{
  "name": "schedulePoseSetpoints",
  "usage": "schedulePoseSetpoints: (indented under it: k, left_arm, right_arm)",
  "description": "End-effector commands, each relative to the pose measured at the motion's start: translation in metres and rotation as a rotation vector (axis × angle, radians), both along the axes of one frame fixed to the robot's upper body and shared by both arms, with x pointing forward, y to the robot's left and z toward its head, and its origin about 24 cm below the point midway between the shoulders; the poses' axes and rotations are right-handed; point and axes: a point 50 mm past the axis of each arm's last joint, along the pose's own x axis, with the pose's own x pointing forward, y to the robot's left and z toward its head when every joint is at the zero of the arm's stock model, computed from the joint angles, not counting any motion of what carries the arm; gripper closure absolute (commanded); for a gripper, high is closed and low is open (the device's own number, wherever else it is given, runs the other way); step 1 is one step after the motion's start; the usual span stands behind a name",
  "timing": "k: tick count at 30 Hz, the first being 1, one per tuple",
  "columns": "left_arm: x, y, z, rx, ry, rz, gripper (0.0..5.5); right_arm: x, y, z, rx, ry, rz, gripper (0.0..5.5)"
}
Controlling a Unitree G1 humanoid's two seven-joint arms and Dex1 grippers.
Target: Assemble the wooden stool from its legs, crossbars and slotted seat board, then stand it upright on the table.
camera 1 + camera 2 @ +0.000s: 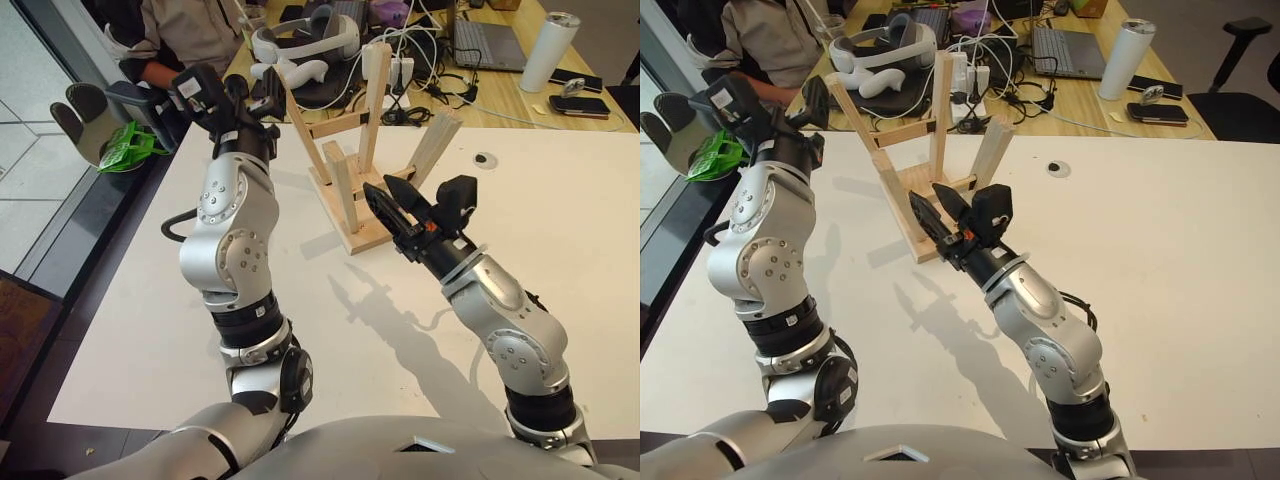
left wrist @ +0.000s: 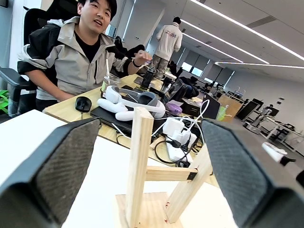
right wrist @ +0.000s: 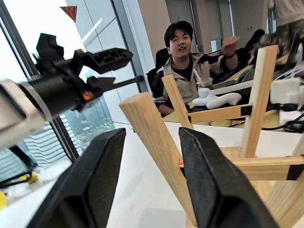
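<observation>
1. On the white table (image 1: 560, 300), towards its far side, a pale wooden stool (image 1: 350, 190) stands upside down. Its flat slotted seat board (image 1: 372, 237) lies on the tabletop and its four legs point up and splay outward.
2. A thin wooden crossbar (image 1: 340, 125) joins the two far legs partway up. The wrist views show further crossbars with dark ends lower down, between the other legs.
3. The left gripper (image 1: 262, 100) is raised high at the stool's far-left side, level with the top of the far-left leg (image 1: 300, 130). Its padded fingers (image 2: 66, 166) are spread wide. In the left wrist view that leg stands framed between them but farther off, and nothing is gripped.
4. The right gripper (image 1: 385, 200) is low at the stool's near side, just beside the near leg (image 3: 159, 137) and over the seat board's edge. Its black fingers (image 3: 90, 185) are parted by a moderate gap and hold nothing. The near leg shows through that gap, and whether either finger touches the wood cannot be told.
5. Behind the table is a wooden desk (image 1: 520, 95). On it are a white headset (image 1: 305, 40), an open laptop (image 1: 490, 45), a white tumbler (image 1: 548, 50), a dark phone (image 1: 580, 105) and tangled cables (image 1: 410, 100).
6. A round grommet (image 1: 486, 159) is set in the tabletop, right of the stool.
</observation>
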Motion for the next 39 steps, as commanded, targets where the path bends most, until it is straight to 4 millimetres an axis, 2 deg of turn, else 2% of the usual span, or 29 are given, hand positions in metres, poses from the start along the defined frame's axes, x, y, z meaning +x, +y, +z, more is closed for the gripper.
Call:
schedulePoseSetpoints:
  k: [1,8,11,12,17,20,28,34,36,39]
  left_arm:
    - [-0.004,0.006,-0.009,-0.011,0.033,0.059,1.6]
    - [-0.005,-0.003,-0.012,-0.034,0.042,0.05,1.6]
    - [-0.006,-0.005,-0.014,-0.031,0.046,0.046,1.6]
    - [-0.007,-0.006,-0.014,-0.028,0.047,0.041,1.6]
    - [-0.009,-0.002,-0.014,-0.023,0.048,0.061,1.6]
    - [-0.008,-0.001,-0.013,-0.021,0.043,0.071,1.6]
    - [-0.006,0.007,-0.007,0.004,0.023,0.095,1.6]
    - [-0.004,0.006,-0.005,0.028,0.02,0.087,1.6]
    - [-0.003,0.005,-0.006,0.031,0.023,0.082,1.6]
    - [-0.002,0.002,-0.005,0.039,0.026,0.063,1.6]
  right_arm:
    - [0.008,0.014,-0.006,-0.141,-0.115,0.007,2.78]
    - [0.032,0.038,-0.013,-0.223,-0.231,-0.022,2.66]
    - [0.043,0.059,-0.014,-0.229,-0.254,-0.036,2.66]
    - [0.046,0.064,-0.013,-0.197,-0.232,-0.054,2.66]
    - [0.052,0.066,-0.01,0.064,0.012,-0.121,3.53]
    - [0.053,0.055,-0.009,0.237,0.189,-0.172,4.0]
    - [0.051,0.022,-0.009,0.585,0.517,-0.303,4.06]
    - [0.054,-0.028,-0.028,0.88,0.714,-0.555,4.23]
    - [0.053,-0.036,-0.034,0.972,0.746,-0.608,4.47]
    - [0.051,-0.043,-0.044,1.067,0.778,-0.684,4.5]
